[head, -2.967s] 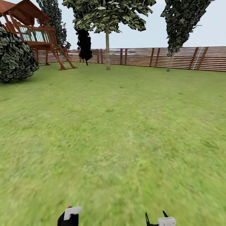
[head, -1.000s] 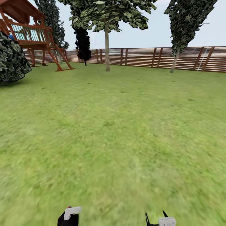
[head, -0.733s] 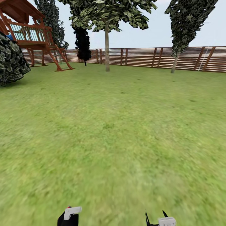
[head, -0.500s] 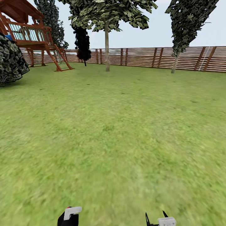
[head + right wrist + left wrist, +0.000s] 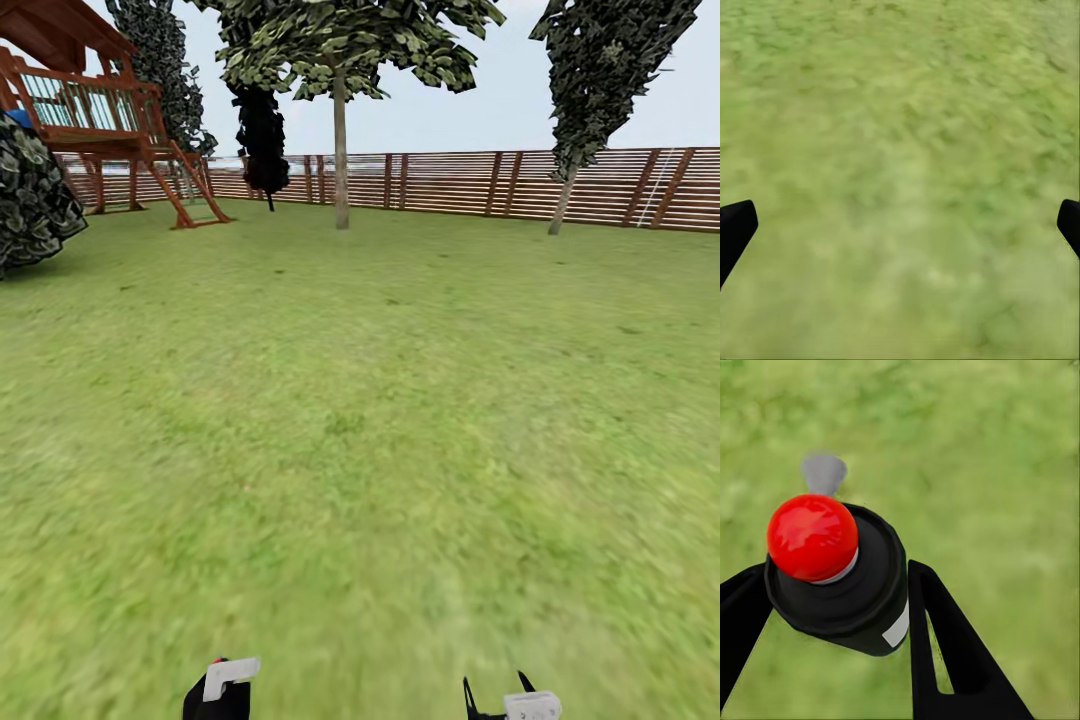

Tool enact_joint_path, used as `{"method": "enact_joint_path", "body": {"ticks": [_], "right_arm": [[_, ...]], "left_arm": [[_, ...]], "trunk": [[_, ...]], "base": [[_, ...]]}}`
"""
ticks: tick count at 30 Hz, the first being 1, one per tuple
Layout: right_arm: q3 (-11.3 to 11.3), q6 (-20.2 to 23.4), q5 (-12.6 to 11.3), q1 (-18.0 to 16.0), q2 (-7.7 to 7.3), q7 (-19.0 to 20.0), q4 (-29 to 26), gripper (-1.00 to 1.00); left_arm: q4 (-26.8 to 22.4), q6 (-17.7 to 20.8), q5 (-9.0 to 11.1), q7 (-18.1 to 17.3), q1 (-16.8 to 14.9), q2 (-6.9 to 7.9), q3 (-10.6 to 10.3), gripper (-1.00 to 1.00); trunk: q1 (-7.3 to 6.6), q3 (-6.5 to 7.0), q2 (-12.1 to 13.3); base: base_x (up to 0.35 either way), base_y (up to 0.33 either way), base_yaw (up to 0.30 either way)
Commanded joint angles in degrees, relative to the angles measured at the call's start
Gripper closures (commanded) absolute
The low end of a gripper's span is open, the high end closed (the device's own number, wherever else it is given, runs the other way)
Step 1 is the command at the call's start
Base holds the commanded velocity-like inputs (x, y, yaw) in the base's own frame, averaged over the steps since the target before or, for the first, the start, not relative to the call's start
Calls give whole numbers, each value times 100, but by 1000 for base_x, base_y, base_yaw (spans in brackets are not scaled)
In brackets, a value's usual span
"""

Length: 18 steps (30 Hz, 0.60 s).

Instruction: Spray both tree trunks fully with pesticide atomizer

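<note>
The pesticide atomizer (image 5: 862, 600), a small black bottle with a white label, a red round cap and a grey nozzle, sits between the two black fingers of my left gripper (image 5: 836, 570), which is shut on it over the grass. In the head view my left gripper (image 5: 222, 688) is at the bottom edge, and my right gripper (image 5: 495, 686) is beside it. My right gripper (image 5: 904, 219) is open, with only lawn between its fingers. Two trees stand far ahead by the fence, one with a slim grey-tan tree trunk (image 5: 341, 160), the other tree (image 5: 562, 205) leaning at the right.
Green lawn (image 5: 380, 400) stretches ahead to a brown slatted fence (image 5: 450, 182). A wooden play tower with a ladder (image 5: 110, 120) stands at the far left, a round dark bush (image 5: 30, 205) in front of it. A dark narrow tree (image 5: 262, 135) is near the fence.
The whole view has shifted: the bush and play tower slid left and the right tree moved slightly right, so the camera moved. Both grippers hold the same pose.
</note>
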Motion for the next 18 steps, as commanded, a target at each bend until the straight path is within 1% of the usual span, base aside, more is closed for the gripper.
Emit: {"method": "enact_joint_path", "body": {"ticks": [1,18], "right_arm": [[0,0,0,0,0,0,-2,-100],[2,0,0,0,0,0,-1,-100]], "left_arm": [[-1,0,-2,-2,0,1,0,100],[-1,1,-3,-2,0,5,0,100]], "trunk": [[0,0,0],[0,0,0]], "base": [[341,0,0],[341,0,0]]}}
